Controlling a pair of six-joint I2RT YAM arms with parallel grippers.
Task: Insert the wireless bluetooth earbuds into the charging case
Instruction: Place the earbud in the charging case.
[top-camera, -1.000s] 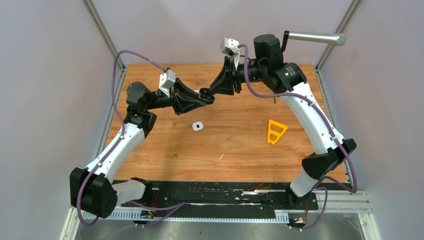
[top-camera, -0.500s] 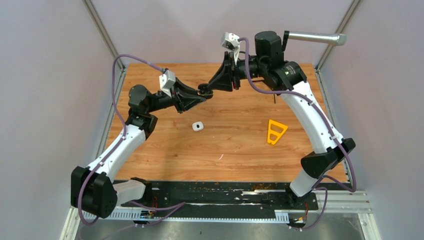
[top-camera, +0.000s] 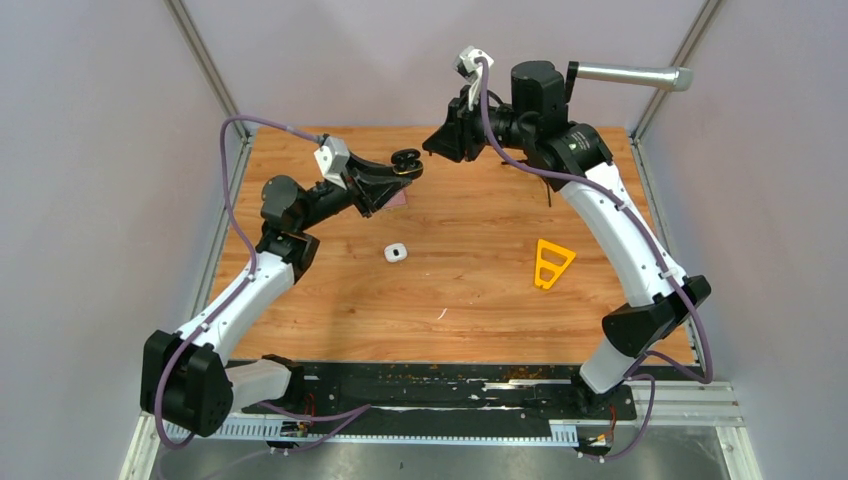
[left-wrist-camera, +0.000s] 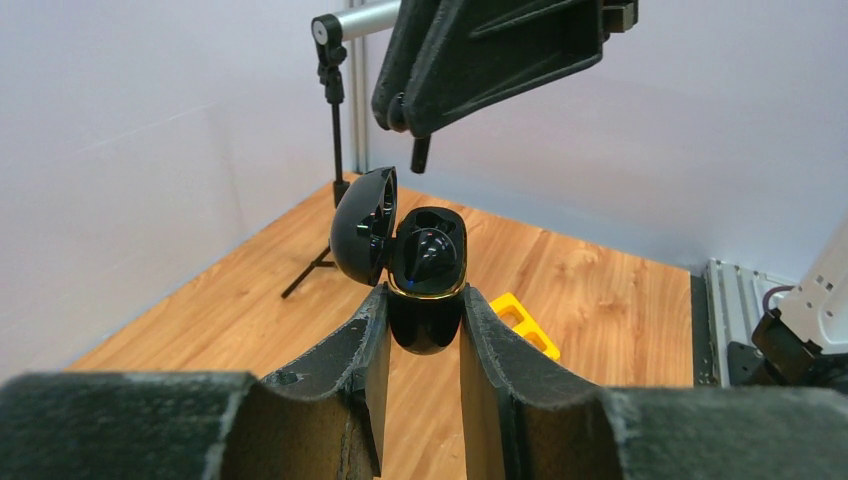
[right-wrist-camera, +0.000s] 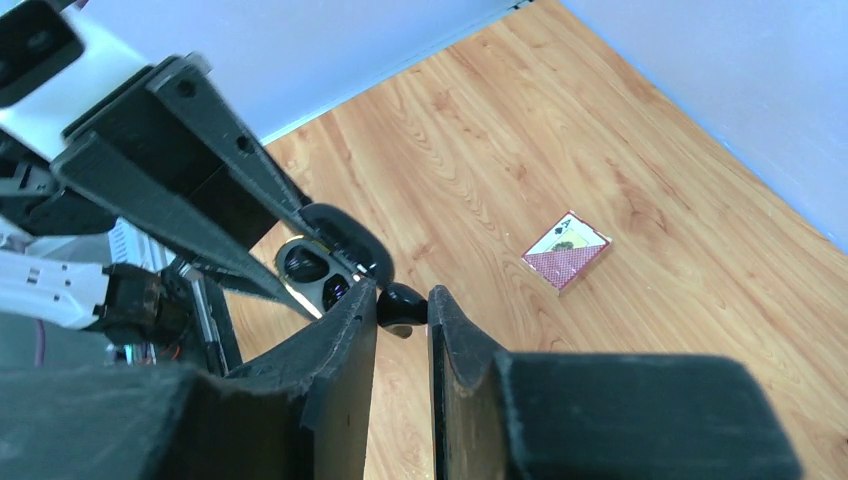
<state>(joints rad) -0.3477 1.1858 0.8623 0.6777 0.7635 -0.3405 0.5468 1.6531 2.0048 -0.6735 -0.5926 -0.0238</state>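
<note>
1. Table (top-camera: 470, 290): a wooden top. We count every item below as on it or above it.
2. Left arm (top-camera: 235, 300) and right arm (top-camera: 620, 220): both reach toward the far middle, where their ends are close but apart.
3. Metal tube (top-camera: 630, 75): it lies crosswise at the far right on a black stand (left-wrist-camera: 336, 130).
4. Left gripper (left-wrist-camera: 425, 298): it is raised over the far middle of the table. Its fingers (left-wrist-camera: 355, 350) press against the lower body of the charging case.
5. Right gripper (right-wrist-camera: 400, 293): it is just far and right of the left one. Its fingers are drawn nearly together, and a black earbud is pinched at the tips.
6. Yellow triangular frame (top-camera: 552, 263): it lies flat, right of centre.
7. Card pack (right-wrist-camera: 566, 250): it has a red back and lies flat on the wood, below the left gripper in the top view.
8. Charging case (left-wrist-camera: 428, 262): glossy black, clamped and off the table. Its lid (left-wrist-camera: 360, 225) swings open to the far side. The right wrist view shows two wells. We see a glossy black shape in the body but cannot tell whether it is a seated earbud.
9. Small white rounded item (top-camera: 397, 252): it sits at the table's centre, well apart from both grippers. We cannot tell what it is.
10. Black earbud (right-wrist-camera: 400, 306): it is in the right gripper's pinch, just beside the open case and not inside it.
11. Thin white sliver (top-camera: 441, 314): it lies near the centre, on the near side.
</note>
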